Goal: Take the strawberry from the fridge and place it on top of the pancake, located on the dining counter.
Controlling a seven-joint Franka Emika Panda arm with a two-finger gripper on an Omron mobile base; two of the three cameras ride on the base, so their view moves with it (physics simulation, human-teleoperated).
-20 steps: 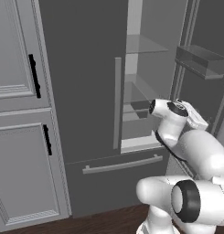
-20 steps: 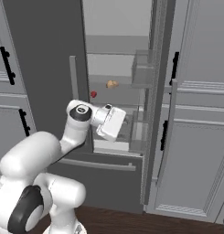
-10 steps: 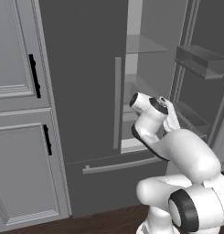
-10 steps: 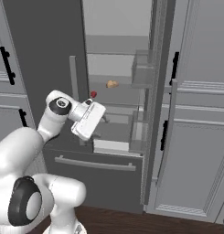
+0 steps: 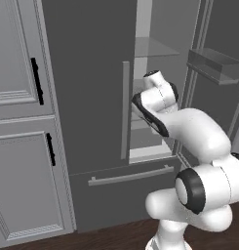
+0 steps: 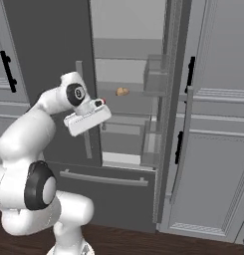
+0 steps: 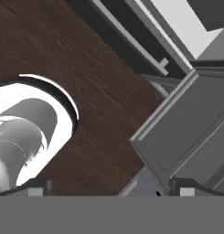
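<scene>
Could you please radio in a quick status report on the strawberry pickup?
Gripper open, empty, outside the fridge. Strawberry on fridge shelf, not grasped. Right fridge door open; robot's hand partly covers berry.

Pretty flat, even lighting all round, classic render look with no obvious lamp anywhere. The fridge (image 5: pixel 87 97) front reads dull dark grey while its open inside is paler, brightest at the back wall. The white arm (image 6: pixel 29 134) picks up soft shading underneath and a mild sheen on its rounded shells, no harsh glare. Shadows are weak and smudgy. Both base views are a bit soft and blocky, edges slightly jagged. The hand view is sharper on the wood floor (image 7: pixel 86 82) grain, no edge warping that I can spot.
</scene>
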